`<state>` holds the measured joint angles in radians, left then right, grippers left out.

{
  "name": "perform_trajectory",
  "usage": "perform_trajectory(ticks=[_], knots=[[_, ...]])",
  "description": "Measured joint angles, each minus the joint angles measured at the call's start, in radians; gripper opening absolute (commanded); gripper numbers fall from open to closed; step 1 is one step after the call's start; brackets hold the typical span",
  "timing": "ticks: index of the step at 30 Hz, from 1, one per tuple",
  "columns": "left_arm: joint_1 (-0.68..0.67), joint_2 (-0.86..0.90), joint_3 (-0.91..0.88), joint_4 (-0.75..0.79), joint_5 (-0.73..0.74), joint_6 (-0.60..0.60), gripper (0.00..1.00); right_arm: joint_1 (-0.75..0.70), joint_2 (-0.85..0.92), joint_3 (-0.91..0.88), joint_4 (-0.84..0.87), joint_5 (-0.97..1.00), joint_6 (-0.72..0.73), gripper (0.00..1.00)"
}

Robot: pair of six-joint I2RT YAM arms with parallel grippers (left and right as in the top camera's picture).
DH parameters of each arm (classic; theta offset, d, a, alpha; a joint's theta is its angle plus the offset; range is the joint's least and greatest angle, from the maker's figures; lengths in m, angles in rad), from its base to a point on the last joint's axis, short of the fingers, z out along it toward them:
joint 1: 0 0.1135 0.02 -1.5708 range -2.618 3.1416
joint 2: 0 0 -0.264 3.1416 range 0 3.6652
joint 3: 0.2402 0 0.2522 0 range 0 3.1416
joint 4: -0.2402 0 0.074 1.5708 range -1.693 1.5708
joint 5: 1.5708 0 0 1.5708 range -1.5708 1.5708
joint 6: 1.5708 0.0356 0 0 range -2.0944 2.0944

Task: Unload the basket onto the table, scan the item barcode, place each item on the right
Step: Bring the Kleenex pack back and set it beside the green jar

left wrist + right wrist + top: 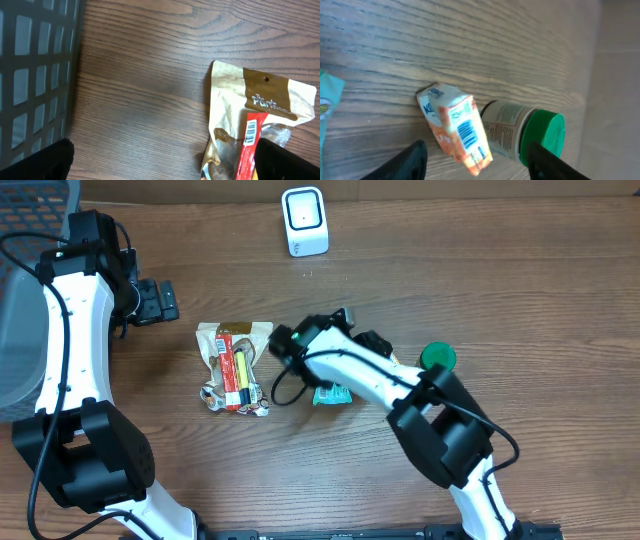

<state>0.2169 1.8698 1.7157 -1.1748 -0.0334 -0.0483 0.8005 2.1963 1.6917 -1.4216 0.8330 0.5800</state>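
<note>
An orange and white carton [457,127] lies on the table with its blue barcode facing up. It sits below my right gripper [480,167], which is open. A jar with a green lid [520,137] lies right beside the carton. In the overhead view my right gripper [380,348] is just left of the green lid [437,358], and the arm covers the carton. The white scanner [304,220] stands at the far edge. My left gripper [165,300] is open and empty.
A gold snack pouch with a red packet on it [235,365] lies left of centre, also in the left wrist view as the pouch [250,110]. A teal packet [332,393] lies under the right arm. A dark mesh basket [35,75] stands at the far left.
</note>
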Motion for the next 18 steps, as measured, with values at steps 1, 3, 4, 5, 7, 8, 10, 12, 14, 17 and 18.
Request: perform_trajectory(ticks=[1,3,4,5,7,8,10,12,14,17,18], knots=[[0.000,0.000,0.000,0.000,0.000,0.000,1.00,-0.019,-0.007,0.011,-0.005,-0.039,-0.011,0.66],[0.000,0.000,0.000,0.000,0.000,0.000,1.00,-0.068,-0.024,0.025,-0.001,-0.126,-0.041,0.66],[0.000,0.000,0.000,0.000,0.000,0.000,1.00,-0.088,-0.029,0.027,0.000,-0.159,-0.055,0.66],[0.000,0.000,0.000,0.000,0.000,0.000,1.00,-0.112,-0.034,0.028,0.000,-0.200,-0.071,0.66],[0.000,0.000,0.000,0.000,0.000,0.000,1.00,-0.165,-0.038,0.028,-0.001,-0.285,-0.110,0.66],[0.000,0.000,0.000,0.000,0.000,0.000,1.00,-0.196,-0.038,0.028,-0.001,-0.331,-0.131,0.66],[0.000,0.000,0.000,0.000,0.000,0.000,1.00,-0.233,-0.038,0.028,0.001,-0.388,-0.158,0.65],[0.000,0.000,0.000,0.000,0.000,0.000,1.00,-0.274,-0.039,0.028,0.014,-0.467,-0.200,0.65],[0.000,0.000,0.000,0.000,0.000,0.000,1.00,-0.291,-0.039,0.028,0.018,-0.507,-0.220,0.64],[0.000,0.000,0.000,0.000,0.000,0.000,1.00,-0.308,-0.039,0.028,0.020,-0.564,-0.247,0.63],[0.000,0.000,0.000,0.000,0.000,0.000,1.00,-0.309,-0.039,0.028,0.023,-0.577,-0.253,0.61]])
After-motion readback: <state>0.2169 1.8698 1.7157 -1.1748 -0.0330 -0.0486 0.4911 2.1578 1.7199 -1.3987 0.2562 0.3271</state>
